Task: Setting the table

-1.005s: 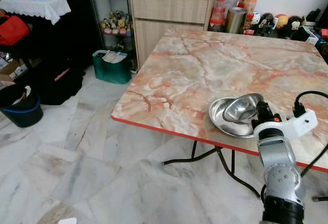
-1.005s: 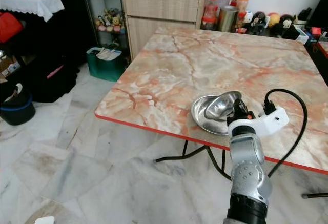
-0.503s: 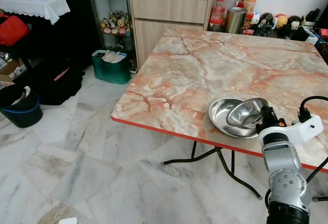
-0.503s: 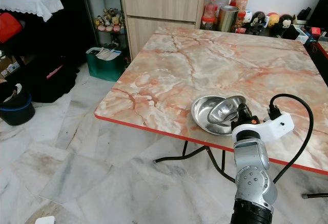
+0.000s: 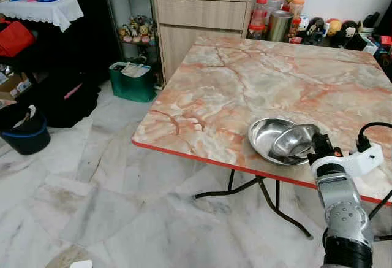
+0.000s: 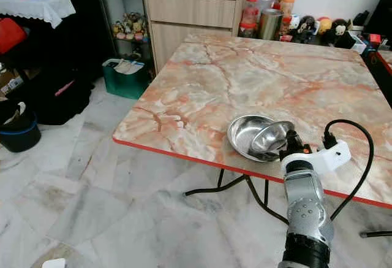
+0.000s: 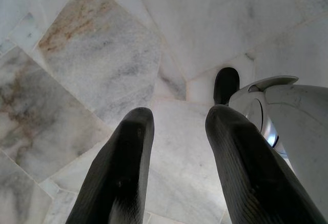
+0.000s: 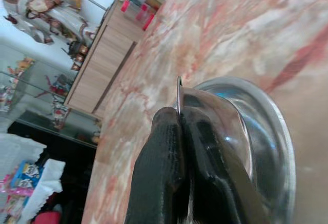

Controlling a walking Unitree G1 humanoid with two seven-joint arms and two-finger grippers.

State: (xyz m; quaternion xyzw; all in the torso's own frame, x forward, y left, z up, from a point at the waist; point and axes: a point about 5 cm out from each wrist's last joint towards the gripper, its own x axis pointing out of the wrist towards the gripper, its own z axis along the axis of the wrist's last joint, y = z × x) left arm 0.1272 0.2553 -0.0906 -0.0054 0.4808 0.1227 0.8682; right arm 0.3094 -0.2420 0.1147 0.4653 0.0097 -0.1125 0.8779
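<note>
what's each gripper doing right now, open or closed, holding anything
Left gripper: open, holding nothing, hanging over the marble floor.
Right gripper: shut on the rim of the small steel bowl, tilted inside the larger steel bowl.

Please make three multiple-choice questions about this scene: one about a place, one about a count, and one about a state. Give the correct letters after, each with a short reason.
1. Where do the metal bowls sit on the marble table?
A. near its front edge
B. at the far side by the jars
C. on the floor under it

2. How many metal bowls are there?
A. one
B. two
C. four

3. What is the state of the right pincer?
A. wide open above the table
B. shut on the rim of the smaller bowl
C. hanging over the floor

Answers:
1. A, since the larger bowl lies close to the red front edge of the marble table.
2. B, since the smaller bowl rests tilted inside the larger one.
3. B, since the right pincer has its fingers closed on that bowl's rim, while the left pincer hangs open above the floor tiles.
</note>
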